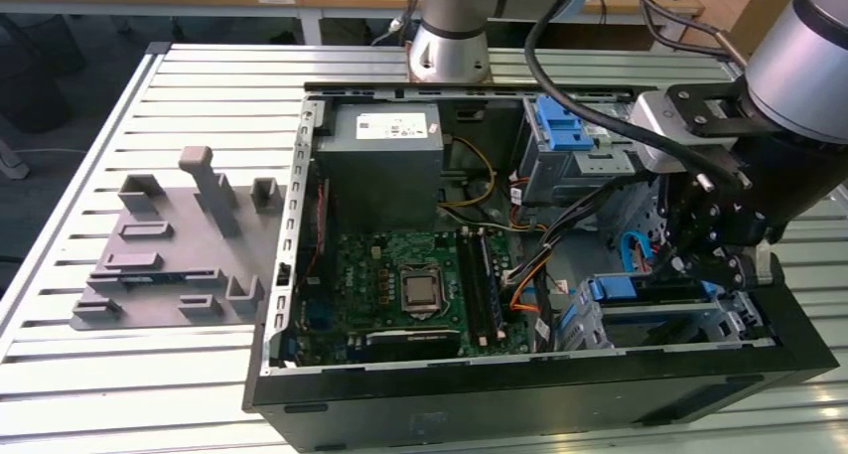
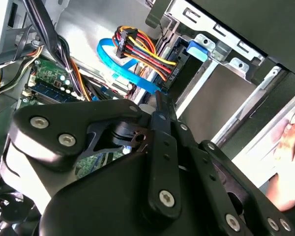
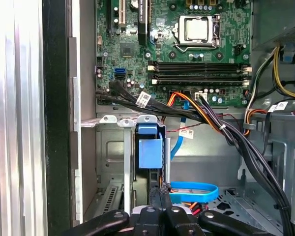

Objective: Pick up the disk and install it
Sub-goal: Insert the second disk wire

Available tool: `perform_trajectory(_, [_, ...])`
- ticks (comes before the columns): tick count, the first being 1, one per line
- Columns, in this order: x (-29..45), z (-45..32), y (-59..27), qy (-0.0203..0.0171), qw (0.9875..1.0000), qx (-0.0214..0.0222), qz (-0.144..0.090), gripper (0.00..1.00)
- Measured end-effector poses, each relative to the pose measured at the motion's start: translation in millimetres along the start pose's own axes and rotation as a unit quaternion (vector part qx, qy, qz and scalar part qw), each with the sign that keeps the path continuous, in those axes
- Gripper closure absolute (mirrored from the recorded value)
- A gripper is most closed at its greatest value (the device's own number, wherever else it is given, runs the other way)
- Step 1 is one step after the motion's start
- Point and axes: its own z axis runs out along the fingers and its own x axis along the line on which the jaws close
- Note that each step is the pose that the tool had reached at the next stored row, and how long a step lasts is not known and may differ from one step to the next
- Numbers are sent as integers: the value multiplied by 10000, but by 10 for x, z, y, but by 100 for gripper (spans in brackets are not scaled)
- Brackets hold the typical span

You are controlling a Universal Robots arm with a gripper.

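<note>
The disk (image 1: 642, 291) sits edge-up in the metal drive cage (image 1: 662, 325) at the near corner of the open computer case, on the exterior view's right. Its blue carrier end (image 3: 150, 150) shows in the first wrist view, and also as a blue tab (image 2: 196, 51) in the second wrist view. My gripper (image 1: 692, 275) hangs just above the cage, over the disk. Its two thin fingers (image 3: 160, 196) are pressed together with nothing between them. Their tip (image 2: 160, 101) points at the cage slot.
The case holds a green motherboard (image 1: 397, 285), a grey power supply (image 1: 384, 166), an upper bay with a blue carrier (image 1: 563, 126), and loose cables, among them a blue ribbon (image 3: 194, 191) beside the fingers. A grey fixture (image 1: 173, 265) lies on the slatted table (image 1: 79, 375).
</note>
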Motion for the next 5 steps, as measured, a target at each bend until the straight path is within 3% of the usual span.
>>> perform_trajectory(5, [0, -11, -1, 0, 10000, 0, 0, 89])
